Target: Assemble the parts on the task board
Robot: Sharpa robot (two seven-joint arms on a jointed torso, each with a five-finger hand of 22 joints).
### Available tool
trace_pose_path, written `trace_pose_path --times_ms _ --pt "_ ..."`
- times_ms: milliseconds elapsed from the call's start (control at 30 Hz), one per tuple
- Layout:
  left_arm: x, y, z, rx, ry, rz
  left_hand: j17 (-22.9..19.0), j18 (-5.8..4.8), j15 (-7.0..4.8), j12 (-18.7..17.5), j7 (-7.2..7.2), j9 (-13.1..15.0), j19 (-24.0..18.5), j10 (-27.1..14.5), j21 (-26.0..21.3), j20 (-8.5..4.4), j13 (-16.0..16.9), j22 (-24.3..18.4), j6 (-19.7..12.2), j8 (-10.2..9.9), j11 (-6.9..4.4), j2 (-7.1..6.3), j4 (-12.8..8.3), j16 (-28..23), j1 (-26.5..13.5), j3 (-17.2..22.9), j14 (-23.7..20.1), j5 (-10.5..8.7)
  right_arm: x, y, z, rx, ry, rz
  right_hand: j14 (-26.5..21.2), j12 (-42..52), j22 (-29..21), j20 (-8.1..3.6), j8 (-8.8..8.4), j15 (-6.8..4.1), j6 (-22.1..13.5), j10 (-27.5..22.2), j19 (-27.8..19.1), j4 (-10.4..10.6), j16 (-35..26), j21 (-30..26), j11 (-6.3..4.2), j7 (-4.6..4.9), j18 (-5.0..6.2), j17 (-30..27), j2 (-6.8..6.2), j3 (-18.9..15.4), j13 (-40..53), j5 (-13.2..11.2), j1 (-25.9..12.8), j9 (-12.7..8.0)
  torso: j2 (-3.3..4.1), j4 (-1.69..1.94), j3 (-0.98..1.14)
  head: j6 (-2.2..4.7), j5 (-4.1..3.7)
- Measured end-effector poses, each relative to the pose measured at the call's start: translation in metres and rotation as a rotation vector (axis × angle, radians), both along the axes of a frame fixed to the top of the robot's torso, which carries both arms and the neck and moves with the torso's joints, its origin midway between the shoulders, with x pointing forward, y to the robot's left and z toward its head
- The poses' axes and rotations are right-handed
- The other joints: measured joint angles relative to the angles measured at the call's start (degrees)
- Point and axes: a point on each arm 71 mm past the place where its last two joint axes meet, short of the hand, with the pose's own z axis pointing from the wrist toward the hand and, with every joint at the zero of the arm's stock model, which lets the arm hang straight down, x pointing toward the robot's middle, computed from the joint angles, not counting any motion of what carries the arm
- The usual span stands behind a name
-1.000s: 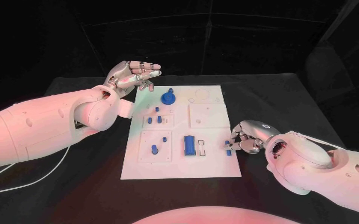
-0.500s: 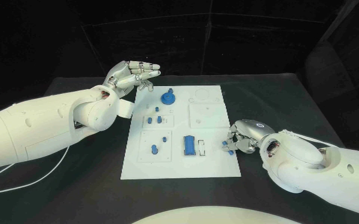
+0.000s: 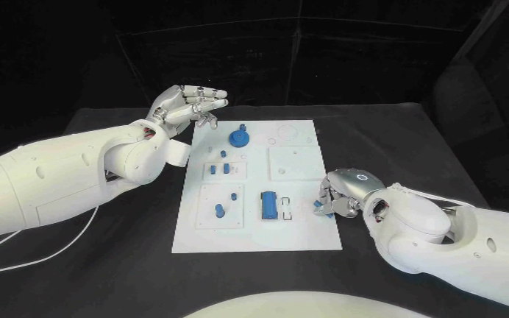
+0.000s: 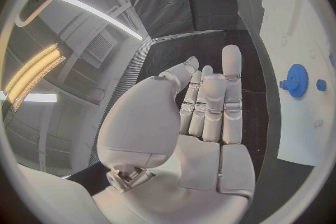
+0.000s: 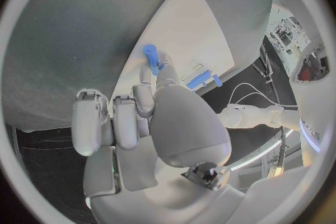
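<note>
The white task board (image 3: 302,238) lies in the middle of the black table. On it stand a blue gear (image 3: 239,138), a blue block (image 3: 269,206) and a few small blue pegs (image 3: 218,168). My right hand (image 3: 343,191) is at the board's right edge and pinches a small blue peg (image 3: 318,205) in its fingertips; the right wrist view shows this peg (image 5: 150,58) sticking out beyond the fingers, over the board (image 5: 206,22). My left hand (image 3: 191,107) hangs raised off the board's far left corner, fingers apart and holding nothing. The left wrist view shows the gear (image 4: 297,79) beyond that hand (image 4: 206,117).
A white cable (image 3: 43,255) trails over the table at the near left. A flat white plate takes up the far part of the board's right half. Dark curtains close off the back.
My right hand has shifted a little to the left, carrying the small blue peg further over the board's right edge. The left hand has stayed where it was.
</note>
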Motion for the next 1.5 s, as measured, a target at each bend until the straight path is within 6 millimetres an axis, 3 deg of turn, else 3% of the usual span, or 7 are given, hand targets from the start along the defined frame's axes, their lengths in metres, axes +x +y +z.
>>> trace_pose_path --times_ms 100,267,333,433,1067,1267,1500 --pt "0.000 0.000 0.000 -0.001 0.001 -0.002 0.0 0.00 0.00 0.0 0.00 0.0 0.0 0.0 0.0 0.00 0.0 0.0 0.0 0.0 0.00 0.00 0.0 0.0 0.0 0.0 0.0 0.00 -0.002 0.004 0.000 -0.001 -0.003 0.007 0.0 0.0 0.0 0.00 -0.94 0.00 0.6 -0.4 0.0 -0.4 0.0 0.0 -0.40 -0.57 0.00 0.0 0.00 0.5 -0.3 8.0 0.0 0.0 0.01 -0.03 0.00 -0.05 0.02" --pt "-0.001 0.000 0.000 -0.003 0.001 -0.006 0.0 0.00 0.00 0.0 0.00 0.0 0.0 0.0 0.0 0.00 0.0 0.0 0.0 0.0 0.00 0.00 0.0 0.0 0.0 0.0 0.0 0.00 -0.005 0.005 0.001 0.012 -0.004 0.000 0.1 -0.1 0.0 -0.03 -1.73 -0.56 1.3 -0.5 0.0 -0.6 0.0 0.0 -0.51 -0.91 0.00 0.0 0.00 3.7 -0.1 12.3 0.0 -1.5 0.00 -0.09 0.00 -0.12 0.08" --pt "-0.001 0.000 0.000 -0.003 0.001 -0.007 0.0 0.00 0.00 0.0 0.00 0.0 0.0 0.0 0.0 0.00 0.0 0.0 0.0 0.0 0.00 0.00 0.0 0.0 0.0 0.0 0.0 0.00 -0.007 0.005 0.001 0.022 -0.003 -0.008 0.0 -0.4 0.0 -0.21 -1.69 -0.64 1.3 -0.5 0.2 -1.1 0.0 0.0 -0.50 -0.95 0.00 0.0 0.00 5.0 -0.1 12.6 0.0 -4.6 -0.03 -0.08 0.00 -0.09 -0.05" --pt "-0.001 0.000 0.000 -0.004 0.002 -0.009 0.0 0.00 0.00 0.0 0.00 0.0 0.0 0.0 0.0 0.00 0.0 0.0 0.0 0.0 0.00 0.00 0.0 0.0 0.0 0.0 0.0 0.00 -0.010 0.002 0.001 0.045 -0.001 -0.024 0.0 -0.6 0.0 -0.21 -1.82 -0.64 1.3 -0.5 0.2 -1.1 0.0 0.0 -0.50 -0.95 0.00 0.0 0.00 6.3 -0.2 12.7 0.0 -5.7 -0.07 -0.03 -0.02 -0.03 -0.16" --pt "-0.001 -0.001 0.000 -0.005 0.003 -0.012 0.0 0.00 0.00 0.0 0.00 0.0 0.0 0.0 0.0 0.00 0.0 0.0 0.0 0.0 0.00 0.00 0.0 0.0 0.0 0.0 0.0 0.00 -0.018 0.018 0.003 0.280 0.034 -0.104 0.0 -0.8 0.0 -0.41 -2.77 -0.62 1.6 -0.3 0.4 2.5 0.0 0.3 -0.73 -0.56 0.00 0.0 -0.31 14.2 -0.2 11.4 0.2 -5.8 -0.03 0.05 -0.03 0.22 0.57" --pt "-0.001 -0.001 0.000 -0.005 0.004 -0.014 0.0 0.00 0.00 0.0 0.00 0.0 0.0 0.0 0.0 0.00 0.0 0.0 0.0 0.0 0.00 0.00 0.0 0.0 0.0 0.0 0.0 0.00 -0.017 0.025 0.002 0.342 0.053 -0.119 0.0 -0.3 0.0 -0.41 -2.75 -0.63 1.8 0.0 0.4 3.3 0.0 0.5 -0.94 -0.38 0.00 0.0 -2.47 16.8 0.4 11.4 -1.9 -5.8 -0.03 0.03 0.00 0.09 0.71" --pt "-0.002 -0.002 0.000 -0.005 0.005 -0.015 0.0 0.00 0.00 0.0 0.00 0.0 0.0 0.0 0.0 0.00 0.0 0.0 0.0 0.0 0.00 0.00 0.0 0.0 0.0 0.0 0.0 0.00 -0.014 0.032 -0.001 0.374 0.080 -0.132 0.2 0.1 0.0 -0.61 -2.71 -0.84 2.1 0.5 0.6 4.7 0.0 0.6 -0.84 -0.10 0.00 0.0 -4.06 18.5 0.9 14.1 -3.5 -5.7 -0.03 0.01 -0.01 0.08 0.79"
